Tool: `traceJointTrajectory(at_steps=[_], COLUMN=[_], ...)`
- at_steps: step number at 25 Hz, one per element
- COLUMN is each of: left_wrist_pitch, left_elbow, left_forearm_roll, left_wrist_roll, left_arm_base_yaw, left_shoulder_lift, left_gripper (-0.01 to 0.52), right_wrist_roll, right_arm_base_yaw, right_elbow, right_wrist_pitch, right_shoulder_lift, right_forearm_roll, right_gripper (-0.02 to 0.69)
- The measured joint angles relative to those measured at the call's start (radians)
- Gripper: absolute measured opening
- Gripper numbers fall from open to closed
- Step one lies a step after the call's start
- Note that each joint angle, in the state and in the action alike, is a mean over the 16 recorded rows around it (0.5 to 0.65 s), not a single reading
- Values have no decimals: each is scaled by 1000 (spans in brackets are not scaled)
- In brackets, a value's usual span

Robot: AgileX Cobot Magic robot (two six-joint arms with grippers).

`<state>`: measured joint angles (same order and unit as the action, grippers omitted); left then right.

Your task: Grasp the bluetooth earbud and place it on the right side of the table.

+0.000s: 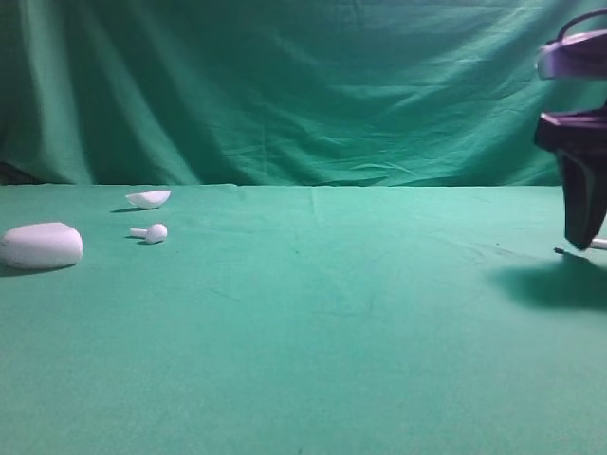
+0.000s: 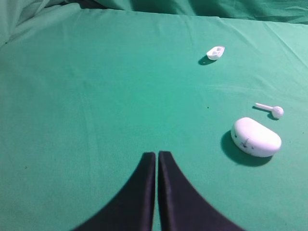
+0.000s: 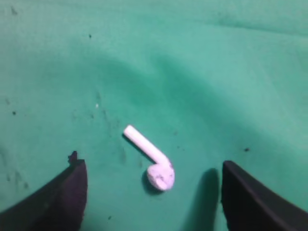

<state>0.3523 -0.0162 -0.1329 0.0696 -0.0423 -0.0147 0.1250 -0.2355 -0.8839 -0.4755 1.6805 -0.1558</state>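
1. The right gripper [image 3: 154,192] stands with its jaws spread wide and nothing between them in contact; both dark fingers [image 3: 57,197] sit at the lower corners of the right wrist view, well apart from each other.
2. The bluetooth earbud [image 3: 150,158] lies released on the green cloth in the gap between those fingers, touching neither. Its rounded head is nearer the gripper, slightly right of the midline, and its short stem points away and to the left.
3. In the exterior high view the right gripper [image 1: 580,237] hangs at the far right edge, its dark body pointing down to the table [image 1: 332,332]; the earbud's white stem [image 1: 597,244] just shows beside the finger's tip, low against the cloth, with the gripper's shadow spreading below it.
4. Far across the table from the right gripper, on the left side, lie three more white things: a second earbud [image 1: 152,232], a shallow shell [image 1: 149,198] just behind it, and a larger oval case [image 1: 41,245] nearest the left edge.
5. The left gripper [image 2: 157,163] has its two dark fingers pressed together, holding nothing. Ahead of it and to its right lie the case [image 2: 256,137], the second earbud [image 2: 273,110] just beyond that, and the shell [image 2: 215,52] farther off.
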Motion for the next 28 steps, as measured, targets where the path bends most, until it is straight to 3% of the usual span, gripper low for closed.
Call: traceJointTrajectory(at_steps=[2,5,18,28], left_wrist_pitch=[0,0,0,0], left_elbow=[0,0,0,0], left_forearm_roll=[0,0,0,0], left_wrist_roll=[0,0,0,0], left_arm_base_yaw=[0,0,0,0], left_shoulder_lift=[0,0,0,0], left_gripper=[0,0,0,0], right_wrist_roll=[0,1,1,-41], right_arm_base_yaw=[0,0,0,0], right_elbow=[-15,-37,-53,79], right_wrist_pitch=[-39,-112,-423,-454], right_shoulder_lift=[-39,-123,-706,-1180], right_forearm_roll=[11,31,117,132], right_gripper=[444,399,39,0])
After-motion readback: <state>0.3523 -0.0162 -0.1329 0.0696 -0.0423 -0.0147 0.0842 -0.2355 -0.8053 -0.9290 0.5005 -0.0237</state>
